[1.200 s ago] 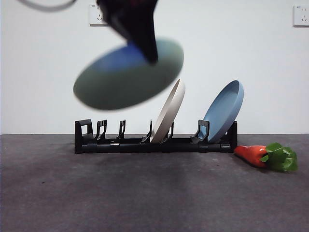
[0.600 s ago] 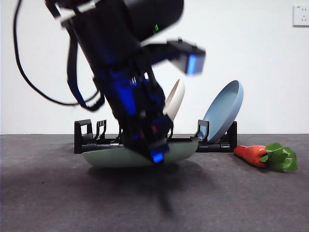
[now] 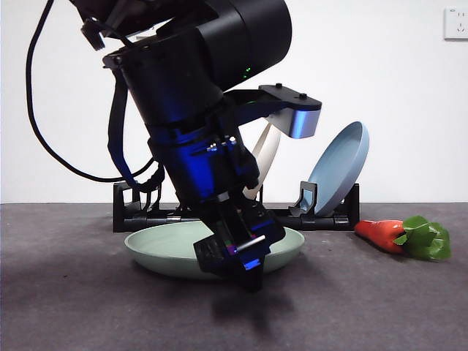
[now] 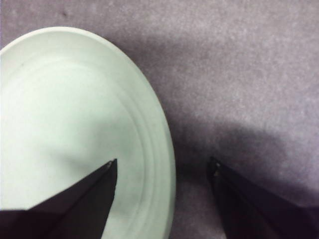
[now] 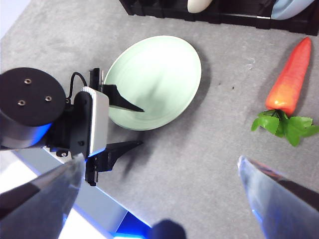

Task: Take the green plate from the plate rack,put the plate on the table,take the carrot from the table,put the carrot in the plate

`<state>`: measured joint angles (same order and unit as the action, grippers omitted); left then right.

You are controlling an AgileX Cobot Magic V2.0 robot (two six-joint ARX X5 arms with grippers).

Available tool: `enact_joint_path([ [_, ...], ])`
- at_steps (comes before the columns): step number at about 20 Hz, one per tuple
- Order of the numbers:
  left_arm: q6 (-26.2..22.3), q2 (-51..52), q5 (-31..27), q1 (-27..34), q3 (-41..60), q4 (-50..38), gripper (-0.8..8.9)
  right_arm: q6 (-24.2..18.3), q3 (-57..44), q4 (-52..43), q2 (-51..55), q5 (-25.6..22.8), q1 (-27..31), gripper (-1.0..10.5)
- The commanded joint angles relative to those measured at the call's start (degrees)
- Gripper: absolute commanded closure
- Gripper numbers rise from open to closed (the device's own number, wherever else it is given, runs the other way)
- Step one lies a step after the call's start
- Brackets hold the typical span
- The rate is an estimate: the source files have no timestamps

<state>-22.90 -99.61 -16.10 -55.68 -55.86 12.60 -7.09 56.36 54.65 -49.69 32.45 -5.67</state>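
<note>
Green plate flat on surface, just in front of plate rack. Left gripper jaws wide, straddling plate rim. Carrot nr right edge. Right gripper up high, jaws wide.

Pale green plate lying flat on the desk before the black plate rack; orange carrot lying apart beside the rack.

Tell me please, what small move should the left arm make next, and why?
Probably lift the left gripper straight up and away. The green plate already lies flat on the table, and the jaws stand open astride its rim, so nothing is held.
</note>
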Motion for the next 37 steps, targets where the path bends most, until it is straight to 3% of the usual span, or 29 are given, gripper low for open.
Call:
enact_joint_path([
  [1, 3.1, 2.3, 0.0, -0.6, 0.2, -0.2, 4.99, 0.2, 0.1, -1.4, -1.1, -1.4, -0.1, 3.2],
  [5, 11.4, 11.4, 0.2, -1.5, -2.1, 3.4, 4.99, 2.3, 0.1, -8.7, -6.9, -7.5, -0.1, 3.2],
  [9, 19.7, 23.8, 2.8, -3.0, -5.0, 7.0, 4.99, 3.4, 0.1, -17.0, -18.5, -7.7, -0.1, 3.2],
  [12, 25.0, 32.8, 6.2, -3.3, -5.3, 7.1, 4.99, 3.6, 0.1, -23.2, -28.2, -13.5, -0.7, 3.2],
  [14, 26.5, 37.7, 6.4, -3.6, -5.3, 8.1, 4.99, 3.5, 0.1, -26.8, -33.6, -16.8, -0.7, 3.2],
  [17, 28.1, 42.7, 7.3, -3.7, -5.3, 10.6, 4.99, 3.6, 0.1, -31.4, -39.7, -17.9, -0.8, 3.2],
  [23, 30.9, 45.4, 7.7, -4.0, -5.3, 12.9, 4.99, 3.5, 0.1, -36.4, -47.0, -21.1, -2.4, 3.2],
  [28, 32.2, 45.4, 7.6, -4.3, -5.3, 13.2, 4.99, 3.6, 0.1, -38.8, -50.0, -22.6, -3.5, 5.7],
  [33, 32.2, 45.4, 7.6, -4.3, -5.3, 13.3, 4.99, 3.6, 0.1, -39.0, -50.3, -22.3, -3.4, 9.7],
  [37, 32.2, 45.4, 7.3, -4.3, -5.3, 13.3, 4.99, 4.0, 0.1, -38.0, -49.6, -21.9, -3.4, 9.6],
])
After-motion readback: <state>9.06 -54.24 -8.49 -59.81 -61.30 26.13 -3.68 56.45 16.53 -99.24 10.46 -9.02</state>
